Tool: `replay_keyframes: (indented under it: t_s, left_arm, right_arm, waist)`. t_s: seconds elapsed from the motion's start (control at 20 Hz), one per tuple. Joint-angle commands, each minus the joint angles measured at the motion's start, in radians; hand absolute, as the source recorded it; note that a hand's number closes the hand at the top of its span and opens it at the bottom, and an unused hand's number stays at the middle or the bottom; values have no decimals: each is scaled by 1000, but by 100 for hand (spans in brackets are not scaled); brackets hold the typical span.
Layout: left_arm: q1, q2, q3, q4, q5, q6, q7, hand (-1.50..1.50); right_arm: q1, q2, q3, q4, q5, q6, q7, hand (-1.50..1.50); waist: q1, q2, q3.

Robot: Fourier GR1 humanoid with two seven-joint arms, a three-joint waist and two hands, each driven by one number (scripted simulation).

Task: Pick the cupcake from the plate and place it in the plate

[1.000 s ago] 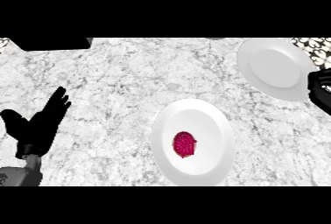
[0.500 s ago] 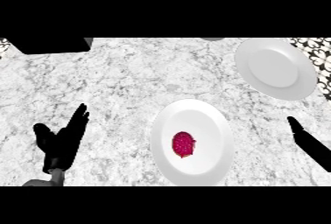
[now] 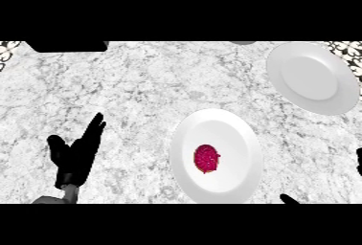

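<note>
A dark pink cupcake (image 3: pixel 206 158) lies on the near white plate (image 3: pixel 233 129), a little left of that plate's middle. A second white plate (image 3: pixel 312 76) with nothing on it sits at the far right. My left hand (image 3: pixel 76 154) is open at the lower left with its fingers pointing up, well away from both plates. Only black slivers of my right hand (image 3: pixel 359 162) show at the right edge and the lower edge, to the right of the near plate and not touching the cupcake.
A black object (image 3: pixel 67 46) lies at the far left edge of the marble counter (image 3: pixel 141 91). A small grey shape (image 3: pixel 243 42) peeks in at the top edge. Patterned floor shows in both top corners.
My right hand has come down from beside the far plate to the lower right edge, mostly out of view. The left hand has shifted slightly right and lower. The cupcake has not moved.
</note>
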Motion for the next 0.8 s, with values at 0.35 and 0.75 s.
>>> replay_keyframes:
  t_s: [0.35,0.75]
  left_arm:
    - [-30,-18,-17,37,10,-40,54,0]
    - [7,-2,3,19,-4,-42,51,0]
  right_arm:
    - [-163,119,232,-93,394,445,581,-150]
    - [-363,376,343,82,601,607,765,-150]
  waist:
    - [45,12,-2]
    - [33,5,1]
